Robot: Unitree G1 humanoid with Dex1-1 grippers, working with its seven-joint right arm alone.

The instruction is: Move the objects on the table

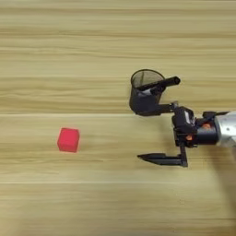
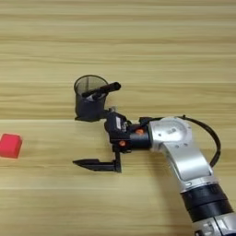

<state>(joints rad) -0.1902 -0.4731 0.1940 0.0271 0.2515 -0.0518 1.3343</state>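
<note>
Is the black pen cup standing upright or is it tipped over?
Upright. The pen cup stands on the table, its round open rim facing up and a black marker leaning out over the rim.

Black mesh pen cup (image 1: 146, 94) stood upright mid-table, open top, one black marker (image 1: 159, 84) leaning out over its right rim. Small red cube (image 1: 68, 139) sat flat, well apart to cup's lower left, on light wooden table (image 1: 92, 41).
</note>
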